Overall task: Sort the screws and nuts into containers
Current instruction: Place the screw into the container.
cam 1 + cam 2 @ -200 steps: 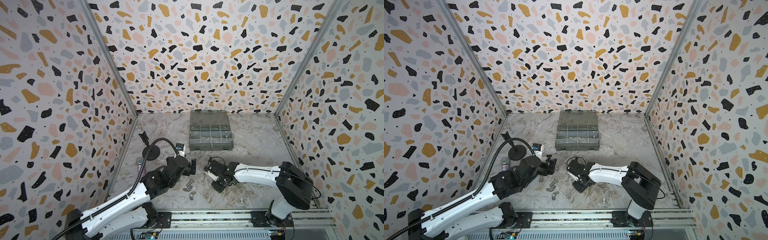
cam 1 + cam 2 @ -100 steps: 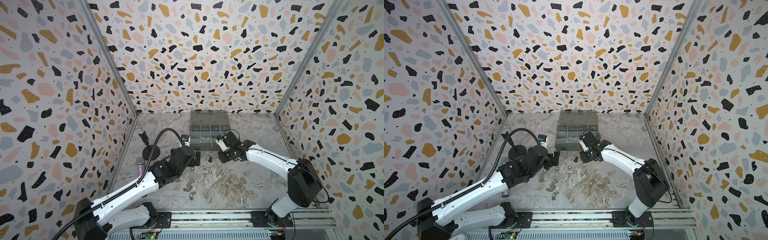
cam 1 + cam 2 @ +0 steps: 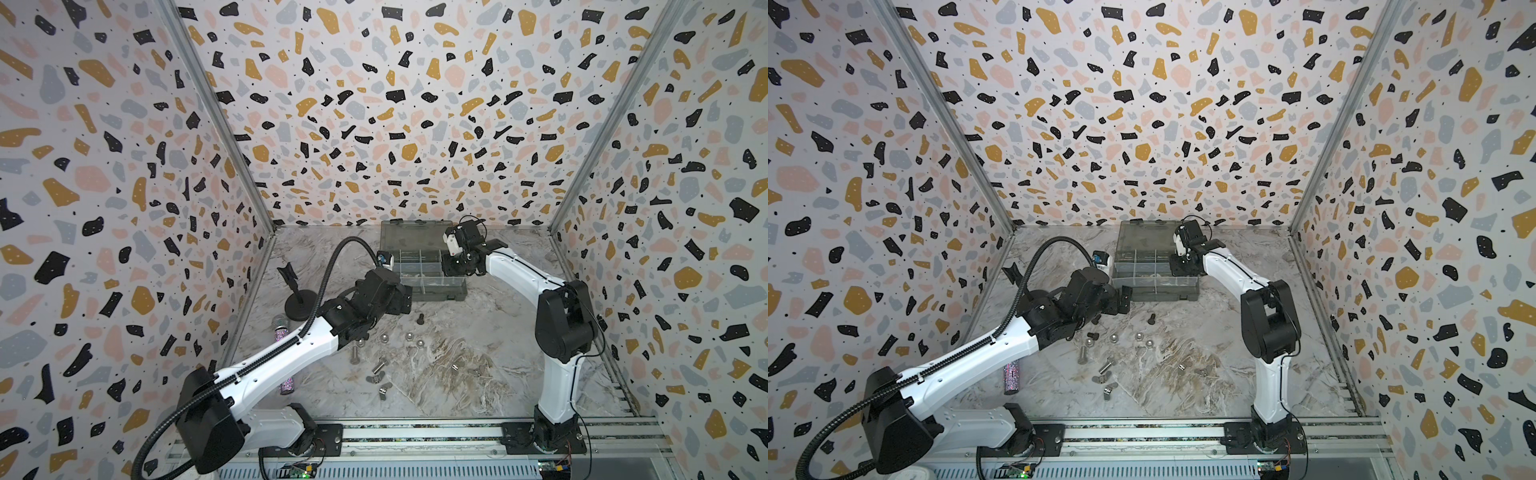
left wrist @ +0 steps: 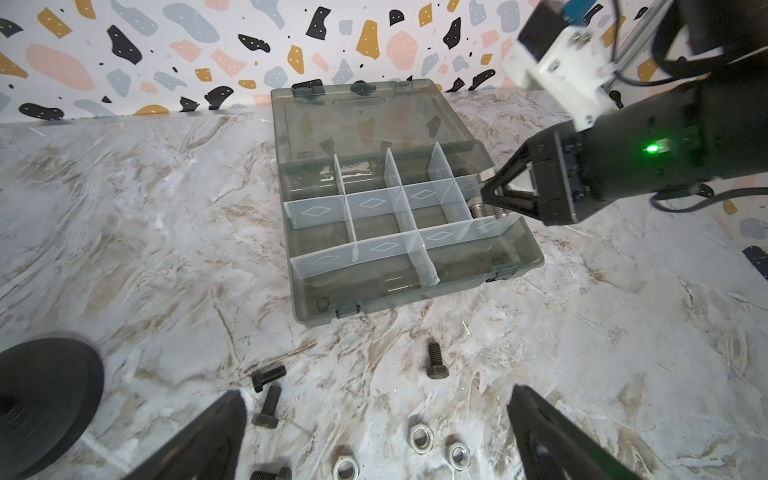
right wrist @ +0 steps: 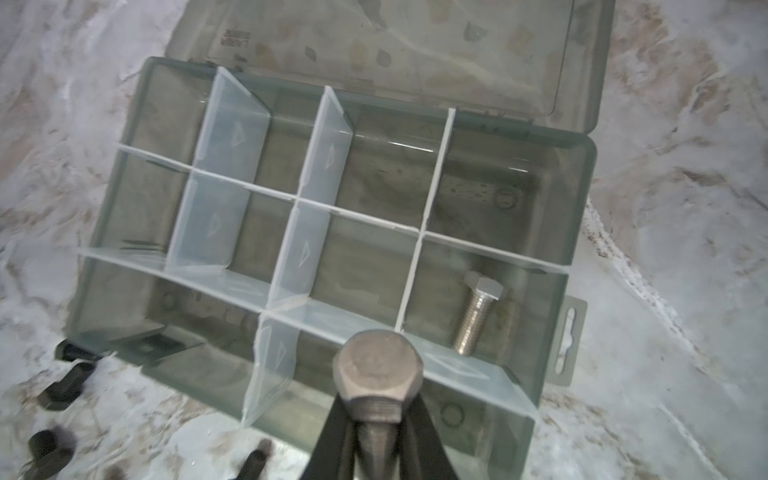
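The grey organizer box [image 3: 436, 296] lies open at the back of the table, its containers split by pale partitions [image 4: 374, 291]. My right gripper [image 5: 376, 411] hangs over the box's right end, shut on a silver hex-head screw [image 5: 379, 374]. Another silver screw [image 5: 478, 316] lies in a right-hand compartment. My left gripper [image 4: 376, 395] stands wide open and empty, high over the table in front of the box. Near it lie black screws [image 4: 434, 361], [image 4: 266, 409] and hex nuts [image 4: 420, 438]. Domed nuts [image 3: 409, 336], wing nuts [image 3: 374, 378] and silver screws [image 3: 354, 354] are scattered further forward.
A black round-based stand [image 3: 300, 305] sits left of the box, close to my left arm. A glittery purple microphone [image 3: 282, 328] lies partly under that arm. Patterned walls close in the left, right and back sides.
My right gripper has travelled from the front of the table up and back to the box's right end. My left arm has reached further toward the box, still open.
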You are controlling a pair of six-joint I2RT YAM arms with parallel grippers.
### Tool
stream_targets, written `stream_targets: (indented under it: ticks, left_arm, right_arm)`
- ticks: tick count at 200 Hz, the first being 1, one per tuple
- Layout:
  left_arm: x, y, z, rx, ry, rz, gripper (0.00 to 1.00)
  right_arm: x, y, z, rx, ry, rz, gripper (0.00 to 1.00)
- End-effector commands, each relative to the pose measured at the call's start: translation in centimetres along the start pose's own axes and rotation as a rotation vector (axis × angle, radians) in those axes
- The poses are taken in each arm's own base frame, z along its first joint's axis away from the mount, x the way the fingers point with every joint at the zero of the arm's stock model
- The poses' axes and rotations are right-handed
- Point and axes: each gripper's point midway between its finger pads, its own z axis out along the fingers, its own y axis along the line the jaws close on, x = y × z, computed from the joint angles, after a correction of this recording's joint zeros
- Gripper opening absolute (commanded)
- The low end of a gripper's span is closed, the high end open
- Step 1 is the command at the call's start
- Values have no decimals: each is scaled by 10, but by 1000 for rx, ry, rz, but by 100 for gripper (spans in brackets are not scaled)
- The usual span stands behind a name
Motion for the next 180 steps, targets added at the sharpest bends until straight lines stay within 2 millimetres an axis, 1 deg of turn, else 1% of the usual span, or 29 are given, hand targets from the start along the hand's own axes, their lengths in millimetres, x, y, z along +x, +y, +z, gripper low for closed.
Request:
stream_targets:
  ticks: [1,22,59,96,136,156,170,180]
  left_arm:
    - [-17,-7,3,33,-35,5,99]
    - [-16,-5,10,23,-23,9,100]
    - [-11,-3,21,26,2,3,99]
    - [-9,-3,27,33,15,4,99]
    - [-6,-1,32,30,28,3,99]
    - [-5,-2,33,37,30,1,100]
    - [-5,-1,33,39,31,-1,100]
    - [-4,-1,34,38,33,-1,100]
  right_arm:
    - [-26,-11,-11,-6,-45,16,10]
    - [-31,-25,-2,5,-39,39,10]
    - [-28,-42,13,12,-21,69,10]
    - [-26,-47,22,-9,-12,83,10]
    - [-21,-51,30,-4,2,88,14]
    - [-20,-53,32,-2,5,91,21]
    - [-19,-53,33,-13,8,91,32]
    - [-21,-52,31,-15,4,89,37]
